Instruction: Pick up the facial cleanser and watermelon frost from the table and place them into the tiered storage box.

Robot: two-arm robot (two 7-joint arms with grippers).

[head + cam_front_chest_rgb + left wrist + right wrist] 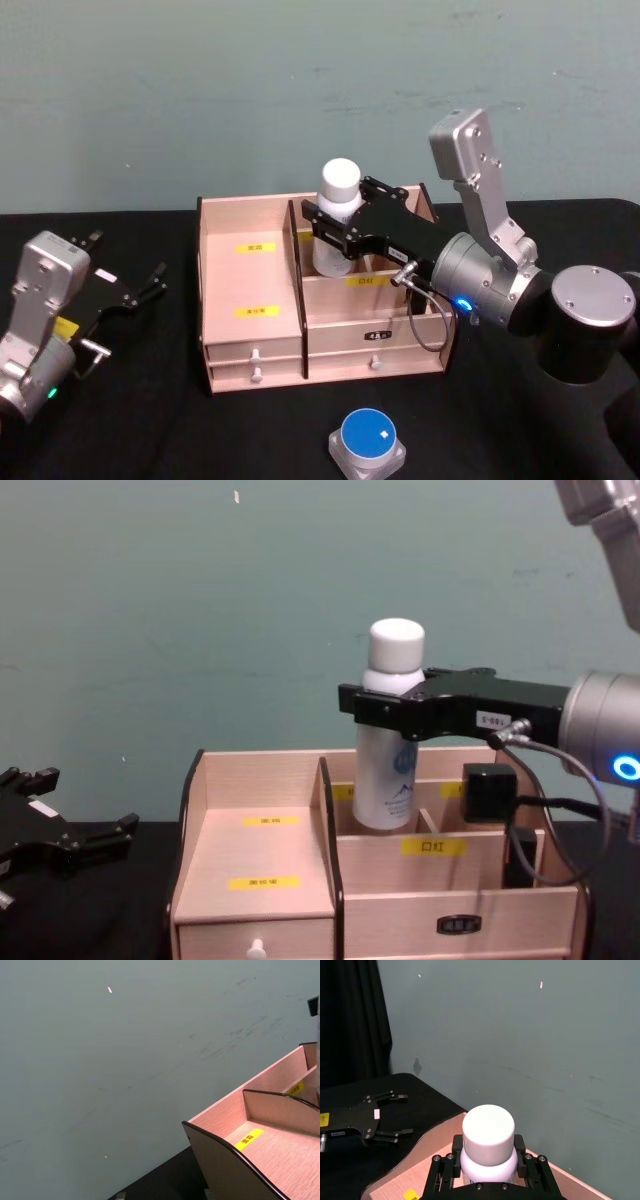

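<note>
Before a teal wall, the right gripper [335, 228] clamps the tall white facial cleanser bottle [340, 182] under its cap, upright over the pinkish-wood tiered storage box. It is probably light, stiff and slick. The left gripper [128, 262] hangs open, leftward.

My bench: a black table [150, 430].
I see a pinkish-wood stepped storage box [250, 345] on it and, near its front, a squat frosted blue-lidded jar [368, 440].

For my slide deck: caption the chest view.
Right gripper holds the facial cleanser upright over the tiered storage box; left gripper idle, open.
</note>
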